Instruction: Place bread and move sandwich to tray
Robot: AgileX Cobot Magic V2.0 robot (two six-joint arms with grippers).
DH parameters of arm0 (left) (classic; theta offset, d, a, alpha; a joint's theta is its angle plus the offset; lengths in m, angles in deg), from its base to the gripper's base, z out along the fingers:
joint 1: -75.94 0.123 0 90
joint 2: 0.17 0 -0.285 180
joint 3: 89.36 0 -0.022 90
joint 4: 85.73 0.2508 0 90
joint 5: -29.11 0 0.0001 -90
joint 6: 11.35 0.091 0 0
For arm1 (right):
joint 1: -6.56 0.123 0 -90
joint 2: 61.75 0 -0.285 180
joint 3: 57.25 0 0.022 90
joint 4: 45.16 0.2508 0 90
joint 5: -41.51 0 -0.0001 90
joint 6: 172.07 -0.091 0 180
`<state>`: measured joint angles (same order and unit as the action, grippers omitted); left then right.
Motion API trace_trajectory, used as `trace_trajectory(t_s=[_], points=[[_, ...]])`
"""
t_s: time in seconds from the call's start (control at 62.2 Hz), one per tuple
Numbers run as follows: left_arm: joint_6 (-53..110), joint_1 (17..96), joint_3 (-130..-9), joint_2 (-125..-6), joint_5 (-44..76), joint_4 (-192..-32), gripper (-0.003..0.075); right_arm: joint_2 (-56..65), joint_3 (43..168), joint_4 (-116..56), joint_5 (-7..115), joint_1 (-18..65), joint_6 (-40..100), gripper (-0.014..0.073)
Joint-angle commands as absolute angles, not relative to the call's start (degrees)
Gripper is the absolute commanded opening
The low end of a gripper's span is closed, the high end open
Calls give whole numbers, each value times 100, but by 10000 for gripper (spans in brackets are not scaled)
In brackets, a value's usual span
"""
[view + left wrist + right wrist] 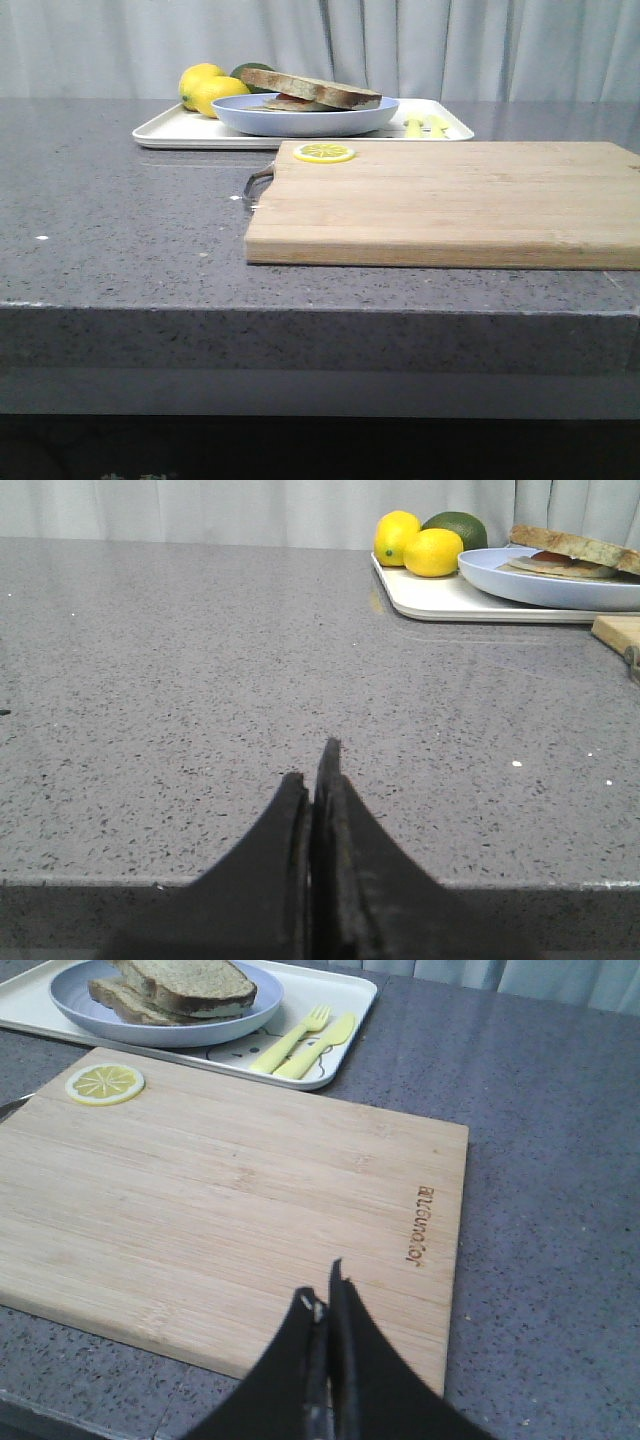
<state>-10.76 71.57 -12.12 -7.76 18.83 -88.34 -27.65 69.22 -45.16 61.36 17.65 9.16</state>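
The sandwich (310,97) sits on the white tray (180,128). The left claw (315,780) and right claw (325,1305) are both closed, holding nothing.

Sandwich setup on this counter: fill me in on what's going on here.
Nothing is being handled right now. The sandwich sits on its blue plate, and the plate is already on the white tray at the back, beside two lemons, an avocado and a yellow fork and knife. The wooden cutting board in front carries only a lemon slice. The left gripper is shut over bare counter, and the right gripper is shut over the board's near edge.
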Motion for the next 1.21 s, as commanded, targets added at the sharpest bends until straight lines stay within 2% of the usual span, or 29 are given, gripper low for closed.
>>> trace_trajectory(t_s=[0.0, 0.161, 0.257, 0.483, 0.676, 1.19], points=[[-1092, 7169, -1183, -659, 2395, -8894, -17, -2756, 6947, -4597, 5410, 1742, 937, -110], [-1092, 7169, -1183, -659, 2395, -8894, -17, -3227, 6246, -4611, 4151, 1412, 1030, -110], [-1092, 7169, -1183, -659, 2395, -8894, -17, -3805, 5673, -4554, 3804, 1112, 1030, -110], [-1092, 7169, -1183, -659, 2395, -8894, -17, -4979, 4658, -4516, 4071, 739, 1030, -110], [-1092, 7169, -1183, -659, 2395, -8894, -17, -5578, 4416, -4441, 4611, 731, 1030, -110], [-1092, 7169, -1183, -659, 2395, -8894, -17, -5575, 4416, -4429, 4878, 731, 1030, -110]])
